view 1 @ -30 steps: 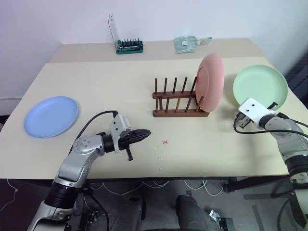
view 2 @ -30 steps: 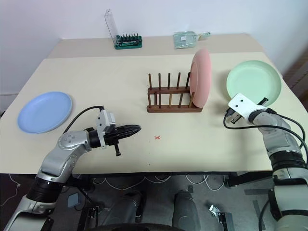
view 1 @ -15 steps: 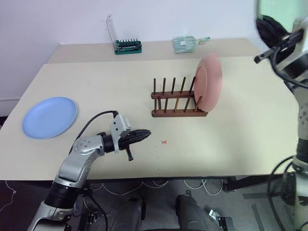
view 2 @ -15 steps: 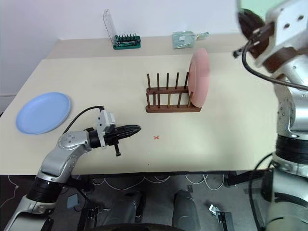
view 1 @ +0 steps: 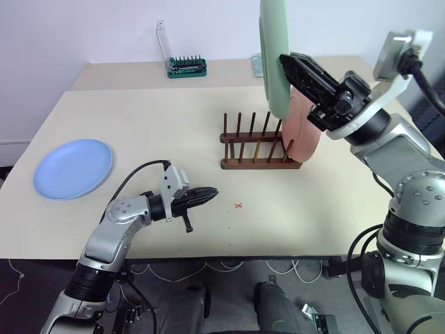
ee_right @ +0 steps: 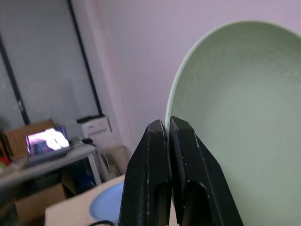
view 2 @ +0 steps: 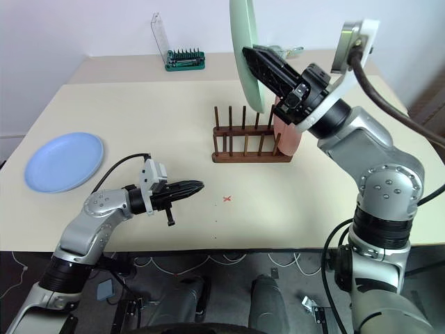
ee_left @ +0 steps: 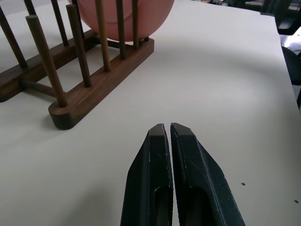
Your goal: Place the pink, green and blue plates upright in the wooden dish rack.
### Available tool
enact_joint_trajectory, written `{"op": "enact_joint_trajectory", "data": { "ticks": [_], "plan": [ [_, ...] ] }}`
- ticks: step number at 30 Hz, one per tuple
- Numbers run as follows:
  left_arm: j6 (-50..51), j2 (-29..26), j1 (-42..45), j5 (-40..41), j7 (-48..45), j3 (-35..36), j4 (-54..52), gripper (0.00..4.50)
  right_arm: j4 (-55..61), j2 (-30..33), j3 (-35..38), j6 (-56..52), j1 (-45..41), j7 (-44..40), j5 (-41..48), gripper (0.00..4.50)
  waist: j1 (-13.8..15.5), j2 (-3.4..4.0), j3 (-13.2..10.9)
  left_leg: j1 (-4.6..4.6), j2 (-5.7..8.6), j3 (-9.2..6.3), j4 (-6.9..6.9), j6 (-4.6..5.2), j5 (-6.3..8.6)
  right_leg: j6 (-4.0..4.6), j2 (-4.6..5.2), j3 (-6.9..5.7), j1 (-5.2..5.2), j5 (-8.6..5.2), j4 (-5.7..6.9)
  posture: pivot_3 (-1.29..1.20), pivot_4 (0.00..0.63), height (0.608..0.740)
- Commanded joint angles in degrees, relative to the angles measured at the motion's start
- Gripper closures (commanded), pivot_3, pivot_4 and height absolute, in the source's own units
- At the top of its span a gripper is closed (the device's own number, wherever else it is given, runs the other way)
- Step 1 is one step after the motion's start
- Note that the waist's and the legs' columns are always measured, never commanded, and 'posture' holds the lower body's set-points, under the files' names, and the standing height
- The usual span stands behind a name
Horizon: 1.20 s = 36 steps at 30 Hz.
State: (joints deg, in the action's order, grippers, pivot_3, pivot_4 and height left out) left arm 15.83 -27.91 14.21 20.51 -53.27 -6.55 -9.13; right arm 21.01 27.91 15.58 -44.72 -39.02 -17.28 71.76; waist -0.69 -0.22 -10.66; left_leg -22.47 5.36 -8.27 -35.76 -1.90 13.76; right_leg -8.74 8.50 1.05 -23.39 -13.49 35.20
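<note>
Nearest the robot, the left gripper has not stirred: its fingers are pressed together on nothing, hovering low over the table in front of the rack, pointing toward it. The blue plate lies flat as before, well to the left of the rack and untouched. At the rack, the pink plate stands upright in the rightmost slot. The change is all on the right: a second ago the green plate lay flat on the table to the right of the rack with the right gripper at its near edge; now that gripper is clamped on its rim and has swung it up and leftward, turned on edge, high above the rack's right half. That likely means the pick is done and the plate is already oriented for slotting; what remains is to lower it between free pegs left of the pink one, then fetch the blue.
</note>
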Motion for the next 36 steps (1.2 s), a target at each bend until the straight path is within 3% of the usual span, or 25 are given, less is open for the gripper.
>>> {"op": "enact_joint_trajectory", "data": {
  "ticks": [1, 12, 26, 29, 35, 36],
  "plan": [
    [-0.4, 0.0, 0.2, 0.4, 0.1, 0.4, -1.8, 4.37, -1.5, -1.1, -0.3, -0.7, 0.7, 1.1, 1.5, 4.43, 0.0, 0.0, 0.0, 0.0, 0.0, 0.0, 0.0, 0.0, 0.0, 0.0, 0.0, 0.0, 0.0, 0.0, 0.0, 0.0, 0.15, 0.74],
    [0.0, -0.2, 0.3, 0.6, 0.1, 0.6, -2.1, 4.37, -8.7, -4.1, -1.6, -0.4, -0.5, 1.8, -1.6, 4.43, -0.1, 0.0, 0.0, 0.0, 0.01, 0.03, 0.01, 0.0, 0.0, 0.0, -0.04, 0.0, -0.03, 0.01, 0.04, 0.0, 0.15, 0.74],
    [0.2, -0.3, 0.5, 0.6, 0.2, 0.8, -2.1, 4.37, -17.9, -7.2, 1.2, -4.3, -3.0, 10.0, -0.5, 4.43, -0.2, 0.01, 0.0, 0.01, 0.01, 0.03, 0.03, 0.0, 0.0, 0.02, -0.08, 0.01, -0.05, 0.02, 0.04, 0.0, 0.15, 0.74],
    [0.2, -0.2, 0.7, 0.6, 0.3, 0.7, -2.0, 4.37, -18.0, -7.4, 1.5, -4.7, -3.2, 10.6, -0.3, 3.65, -0.2, 0.01, 0.0, 0.01, 0.01, 0.03, 0.03, 0.0, 0.0, 0.02, -0.08, 0.02, -0.05, 0.02, 0.04, 0.0, 0.15, 0.74],
    [0.1, -0.3, 0.4, 0.6, 0.3, 0.6, -2.1, 4.37, -16.5, -6.4, 0.4, -4.5, -3.9, 10.3, -3.6, 0.7, -0.2, 0.02, 0.0, 0.01, 0.02, 0.03, 0.05, 0.0, 0.0, 0.02, -0.1, 0.01, -0.07, 0.02, 0.04, 0.0, 0.15, 0.74],
    [0.1, -0.3, 0.4, 0.6, 0.4, 0.6, -2.1, 4.37, -16.4, -6.4, 0.6, -4.6, -4.1, 10.3, -3.8, 0.7, -0.2, 0.02, 0.0, 0.01, 0.02, 0.03, 0.05, 0.0, 0.0, 0.02, -0.1, 0.01, -0.06, 0.02, 0.04, 0.0, 0.15, 0.74]
  ]
}}
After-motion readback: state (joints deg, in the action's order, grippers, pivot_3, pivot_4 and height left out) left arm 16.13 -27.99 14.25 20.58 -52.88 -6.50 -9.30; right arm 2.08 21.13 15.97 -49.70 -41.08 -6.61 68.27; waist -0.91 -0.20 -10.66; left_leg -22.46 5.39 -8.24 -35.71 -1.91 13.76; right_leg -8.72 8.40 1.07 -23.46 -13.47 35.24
